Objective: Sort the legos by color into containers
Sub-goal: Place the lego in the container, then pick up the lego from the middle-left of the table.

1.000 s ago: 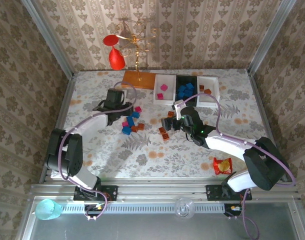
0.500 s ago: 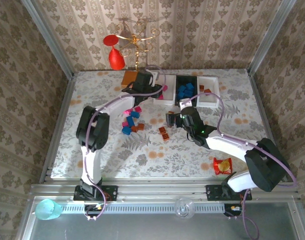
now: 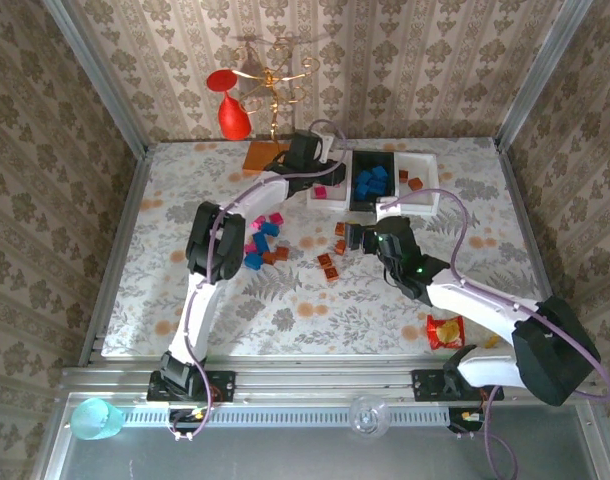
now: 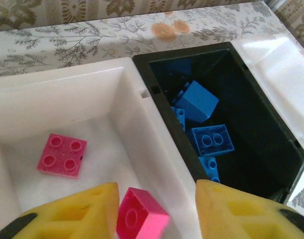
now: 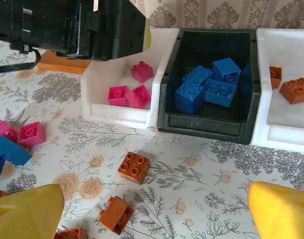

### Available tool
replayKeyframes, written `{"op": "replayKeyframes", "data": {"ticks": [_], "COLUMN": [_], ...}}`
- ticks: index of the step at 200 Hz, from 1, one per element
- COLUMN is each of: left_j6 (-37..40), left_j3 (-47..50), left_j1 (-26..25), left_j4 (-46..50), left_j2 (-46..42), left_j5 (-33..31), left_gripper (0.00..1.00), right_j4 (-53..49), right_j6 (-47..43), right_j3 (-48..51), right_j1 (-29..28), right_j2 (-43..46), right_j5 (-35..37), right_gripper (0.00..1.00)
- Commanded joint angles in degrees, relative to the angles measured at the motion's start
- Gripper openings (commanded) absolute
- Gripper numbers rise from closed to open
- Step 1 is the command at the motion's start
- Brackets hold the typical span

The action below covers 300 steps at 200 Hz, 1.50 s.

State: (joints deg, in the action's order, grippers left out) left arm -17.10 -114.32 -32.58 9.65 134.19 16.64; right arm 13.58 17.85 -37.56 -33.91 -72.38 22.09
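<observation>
**Sorting bench: three trays, studded bricks, two claws**

Bench [image 3: 185, 300]: flat top under a smooth floral-print cover, pale with orange blooms.

Trays: three shallow rectangular bins of moulded plastic, set side by side and touching at the far edge. The white tray [image 4: 67, 84] is glossy. The black tray [image 4: 271, 129] is matte and stands in the middle. The second white tray [image 5: 286, 132] is on its other side.

Pink bricks [image 5: 117, 94]: hard plastic, square, four round studs each. Three are in the white tray.

Blue bricks [image 5: 189, 94]: same moulding. Several are heaped in the black tray, some tipped on edge.

Brown bricks [image 5: 296, 89]: orange-brown. Two are in the second white tray, and others are scattered on the bench in front of the trays.

Loose cluster [image 3: 260, 240]: pink and blue bricks bunched on the bench, short of the trays.

Left claw [image 4: 157, 184]: two yellow wedge-shaped fingers [image 4: 72, 214] with a faintly grainy face, over the near end of the white tray. They stand parted. A tilted brick [image 4: 141, 216], pink, sits between them close to one finger with a clear gap to the other, so it is not clamped.

Right claw [image 5: 154, 199]: yellow fingers spread wide, well above the bench in front of the trays, gripping nothing. Brown bricks lie on the cover between and ahead of them.

Packet [image 3: 445, 330]: crinkled, red and yellow, on the bench near the right arm.
</observation>
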Motion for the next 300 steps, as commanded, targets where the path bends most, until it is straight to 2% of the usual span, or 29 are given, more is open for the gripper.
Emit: {"op": "replayKeyframes", "data": {"ticks": [1,37,72,107,131,163,205,251,300], "left_j6": [-0.6,-2.1,-3.2,0.0,1.0,2.3,3.8,3.5,3.3], "left_j3": [5.2,30.5,53.0,67.0,72.7,74.9,71.2,68.5,67.5], "left_j1": [1.0,5.0,12.1,13.0,12.7,11.3,9.7,9.3,8.5], "left_j4": [-0.1,-7.7,-7.4,0.0,3.9,3.8,2.9,-0.5,-0.8], "left_j2": [-8.4,-26.2,-42.5,-54.0,-58.7,-57.3,-48.7,-42.1,-40.0], "left_j5": [1.2,0.3,-1.8,-7.0,-8.0,-7.5,-8.9,-11.7,-12.0], "left_gripper": [0.56,0.60,0.62,0.66,0.70,0.77,0.76,0.66,0.47], "right_j4": [2.3,3.5,2.6,3.3,3.7,3.7,2.8,2.3,1.7], "right_j6": [0.2,-3.8,-5.3,-6.7,-6.4,-6.3,-6.4,-6.3,-6.2], "right_j3": [1.3,-0.7,-4.6,-7.4,-8.1,-8.4,-8.2,-6.7,-6.9], "right_j1": [0.1,-2.1,-5.3,-8.3,-8.7,-8.5,-8.4,-7.9,-7.7], "right_j2": [1.2,-2.4,-10.2,-15.4,-17.2,-17.8,-16.4,-14.4,-14.6], "right_j5": [-1.6,-8.9,-11.5,-15.0,-14.0,-12.0,-11.2,-10.3,-9.7], "right_gripper": [0.96,0.96,0.95,0.95,0.95,0.96,0.96,0.96,0.96]}}
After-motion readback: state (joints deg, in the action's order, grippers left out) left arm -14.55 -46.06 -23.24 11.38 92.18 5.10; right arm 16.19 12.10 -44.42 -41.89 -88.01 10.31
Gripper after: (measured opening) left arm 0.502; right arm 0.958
